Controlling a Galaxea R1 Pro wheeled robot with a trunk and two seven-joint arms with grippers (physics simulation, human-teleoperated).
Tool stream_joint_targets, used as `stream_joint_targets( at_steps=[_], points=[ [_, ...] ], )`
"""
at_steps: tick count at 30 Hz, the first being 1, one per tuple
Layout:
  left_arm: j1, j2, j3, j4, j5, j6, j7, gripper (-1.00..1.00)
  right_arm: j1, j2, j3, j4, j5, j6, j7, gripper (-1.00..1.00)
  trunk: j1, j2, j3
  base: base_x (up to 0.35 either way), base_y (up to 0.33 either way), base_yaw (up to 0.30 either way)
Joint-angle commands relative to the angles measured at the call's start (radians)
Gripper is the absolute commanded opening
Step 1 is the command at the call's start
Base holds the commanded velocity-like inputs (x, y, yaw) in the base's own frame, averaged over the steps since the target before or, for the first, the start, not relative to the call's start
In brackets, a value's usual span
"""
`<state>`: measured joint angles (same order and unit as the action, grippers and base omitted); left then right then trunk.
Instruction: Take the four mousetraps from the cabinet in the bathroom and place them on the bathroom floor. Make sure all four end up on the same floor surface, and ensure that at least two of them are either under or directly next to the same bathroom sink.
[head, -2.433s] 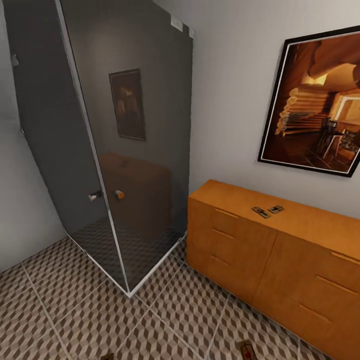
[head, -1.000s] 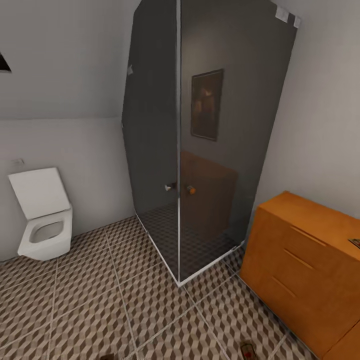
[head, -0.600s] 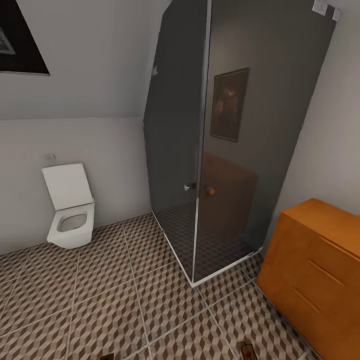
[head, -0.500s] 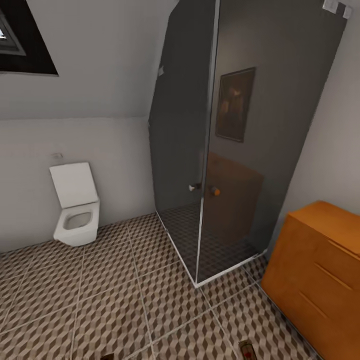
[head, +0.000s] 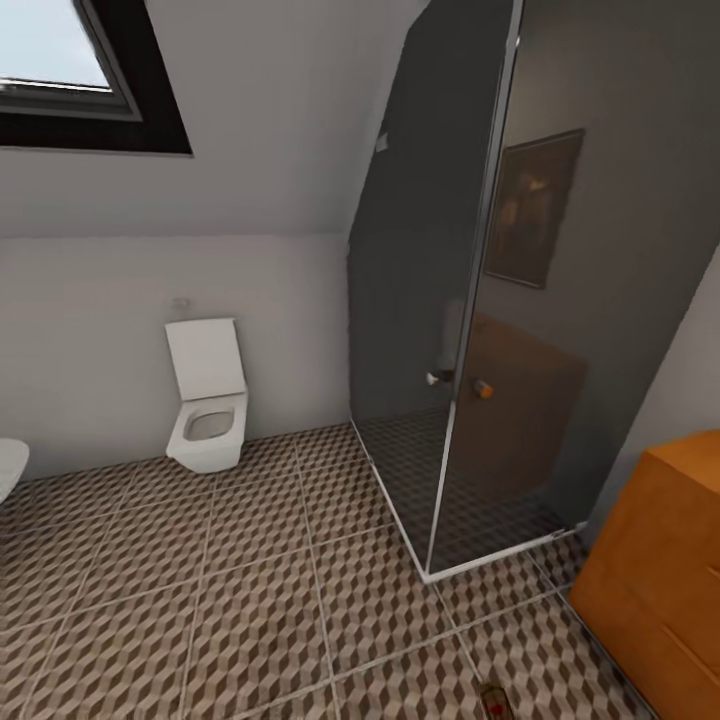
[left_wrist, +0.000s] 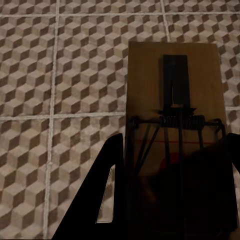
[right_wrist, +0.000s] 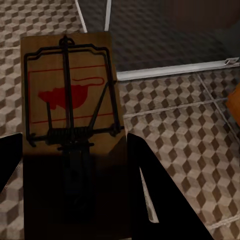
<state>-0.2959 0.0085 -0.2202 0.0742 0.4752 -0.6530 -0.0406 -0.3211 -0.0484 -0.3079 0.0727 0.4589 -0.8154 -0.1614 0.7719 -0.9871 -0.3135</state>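
In the left wrist view my left gripper (left_wrist: 175, 147) is shut on a mousetrap (left_wrist: 172, 90), a wooden board with a dark spring bar, held flat above the bathroom floor (left_wrist: 60, 75). My right gripper (right_wrist: 75, 145) is shut on a second mousetrap (right_wrist: 70, 95) that bears a red mouse mark. Its dark fingers (right_wrist: 150, 200) flank the board. The tip of that mousetrap (head: 493, 700) pokes into the head view's lower edge. One corner of the orange-brown cabinet (head: 665, 570) stands at the far right. The sink is out of view.
A dark glass shower enclosure (head: 500, 330) with a white floor frame fills the right half. A white wall-hung toilet (head: 208, 400) sits against the back wall under a sloped ceiling window (head: 70, 70). The rim of a white fixture (head: 8, 465) shows at the left edge.
The whole head view has swung left, so the camera turned. The toilet and window came into the picture and the cabinet slid to the right edge. Both traps stay gripped.
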Motion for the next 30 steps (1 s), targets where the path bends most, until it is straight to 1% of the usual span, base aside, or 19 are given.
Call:
stream_joint_targets(
  at_steps=[1,10,20,25,30],
  points=[
    [0.000,-0.001,-0.008,0.004,0.008,-0.005,-0.002,-1.00,-0.001,-0.001,-0.003,0.004,0.007,-0.005,-0.004,-1.00,0.000,-0.001,-0.001,0.000,0.000,0.300],
    [0.004,-0.001,-0.008,0.004,0.008,-0.005,-0.004,-1.00,-0.001,-0.001,-0.003,0.004,0.007,-0.005,-0.004,-1.00,0.000,-0.001,-0.001,0.000,0.000,0.300],
    [0.006,-0.022,-0.008,0.004,0.008,-0.005,-0.006,-1.00,-0.001,-0.001,-0.003,0.004,0.007,-0.005,-0.004,-1.00,0.000,-0.001,-0.001,0.000,0.000,0.300],
    [0.006,-0.038,-0.007,0.004,0.008,-0.005,-0.002,-1.00,-0.001,-0.001,-0.003,0.004,0.008,-0.005,-0.004,-1.00,0.000,-0.001,-0.001,0.000,0.000,0.300],
    [0.006,-0.040,-0.007,0.004,0.008,-0.005,-0.002,-1.00,-0.001,-0.001,-0.003,0.004,0.009,-0.004,-0.003,-1.00,0.000,-0.001,-0.001,0.000,0.000,0.300]
  ],
)
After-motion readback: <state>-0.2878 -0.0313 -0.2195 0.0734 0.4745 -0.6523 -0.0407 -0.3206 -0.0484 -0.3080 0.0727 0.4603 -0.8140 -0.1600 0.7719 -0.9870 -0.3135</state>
